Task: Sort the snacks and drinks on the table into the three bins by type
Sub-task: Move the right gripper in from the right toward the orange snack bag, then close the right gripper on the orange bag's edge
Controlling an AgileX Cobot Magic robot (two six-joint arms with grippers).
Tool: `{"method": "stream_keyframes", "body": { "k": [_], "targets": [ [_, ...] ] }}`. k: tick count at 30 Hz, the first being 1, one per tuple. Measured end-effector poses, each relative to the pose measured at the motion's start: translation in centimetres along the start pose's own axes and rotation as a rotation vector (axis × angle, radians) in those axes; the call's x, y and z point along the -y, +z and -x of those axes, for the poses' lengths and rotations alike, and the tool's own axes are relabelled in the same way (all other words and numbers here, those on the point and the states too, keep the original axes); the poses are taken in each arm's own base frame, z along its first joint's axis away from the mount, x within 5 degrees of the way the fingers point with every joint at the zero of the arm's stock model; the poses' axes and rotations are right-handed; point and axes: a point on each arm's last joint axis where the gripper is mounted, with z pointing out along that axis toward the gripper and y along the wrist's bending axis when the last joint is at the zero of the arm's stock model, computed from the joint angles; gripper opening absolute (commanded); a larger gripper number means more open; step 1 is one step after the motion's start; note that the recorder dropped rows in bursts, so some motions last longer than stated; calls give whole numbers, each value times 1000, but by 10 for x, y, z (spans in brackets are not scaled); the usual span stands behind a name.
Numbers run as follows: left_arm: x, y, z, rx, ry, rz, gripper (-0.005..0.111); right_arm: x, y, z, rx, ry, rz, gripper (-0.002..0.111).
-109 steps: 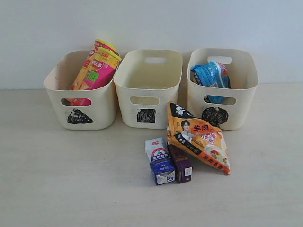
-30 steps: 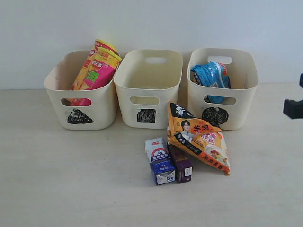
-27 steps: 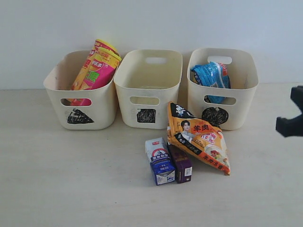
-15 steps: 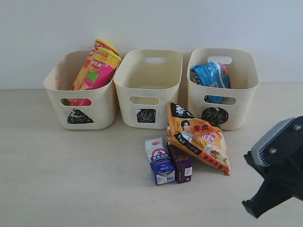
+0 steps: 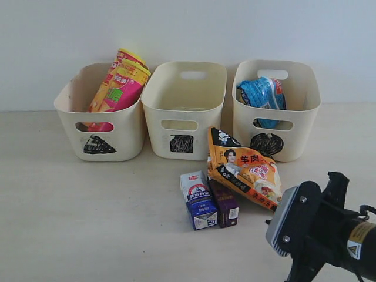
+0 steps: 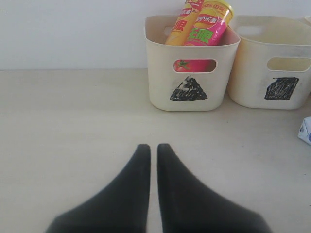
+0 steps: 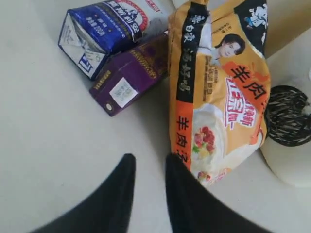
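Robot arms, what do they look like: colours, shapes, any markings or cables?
The right arm is black, with a black plate dotted with silver bolts, a yellow label and a thin black cable. The left pincer and right pincer each have two matte black fingers tapering to rounded tips.

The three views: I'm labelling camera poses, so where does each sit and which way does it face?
Exterior view: off the arms, facing three cream plastic bins across the beige table; the right arm shows.
Left wrist view: low over the table, facing the triangle-marked bin; its dark end effector shows.
Right wrist view: looks down past its end effector at the orange crinkly bag.
Shared: exterior and right wrist both show that bag.
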Motion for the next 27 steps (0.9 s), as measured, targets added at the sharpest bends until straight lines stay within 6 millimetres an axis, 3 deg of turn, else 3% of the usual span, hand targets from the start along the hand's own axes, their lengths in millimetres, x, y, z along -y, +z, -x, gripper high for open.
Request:
{"method": "stream_keyframes", "body": {
  "k": [3,5,13,27],
  "targets": [
    [0,0,0,0,0,0,4,3,11,1,-11,14,-5,90],
    [0,0,0,0,0,0,4,10,17,4,-22,48,-45,103],
    [0,0,0,0,0,0,4,34,26,10,-66,127,-196,105],
    [0,0,0,0,0,0,4,27,58,-4,-98,45,-203,105]
  ]
}}
